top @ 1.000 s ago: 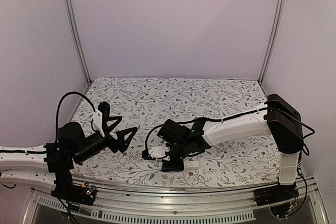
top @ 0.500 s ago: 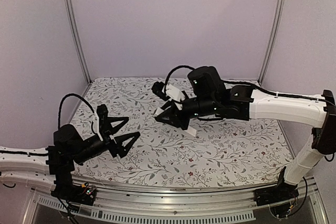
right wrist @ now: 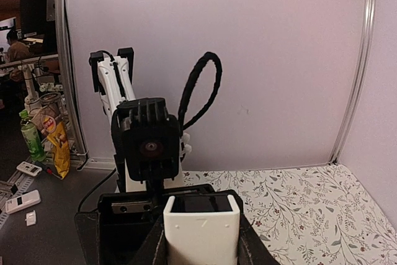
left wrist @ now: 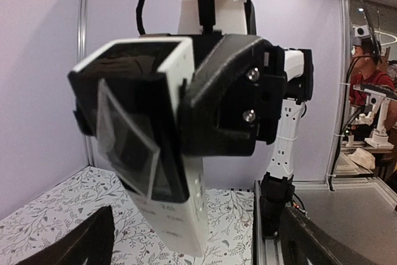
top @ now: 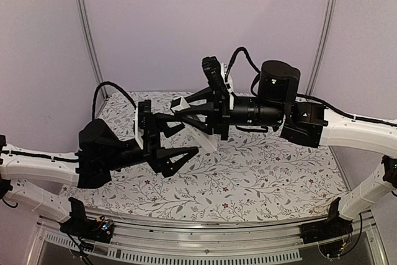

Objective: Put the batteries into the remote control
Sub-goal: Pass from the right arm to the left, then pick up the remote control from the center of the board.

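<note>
Nearest you, your left gripper (top: 189, 137) hangs above the floral-print tablecloth (top: 267, 178), jaws spread wide and holding nothing. Just beyond it, at one o'clock, your right gripper (top: 185, 110) is clenched on the slim white plastic remote control (left wrist: 180, 215), whose long end slants down toward five o'clock.

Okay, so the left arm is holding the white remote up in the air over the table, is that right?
Not quite: it is the right arm, not the left. The right wrist view shows the remote control clamped in the right gripper, while the left gripper is open and empty. The remote is indeed up in the air over the table.
</note>
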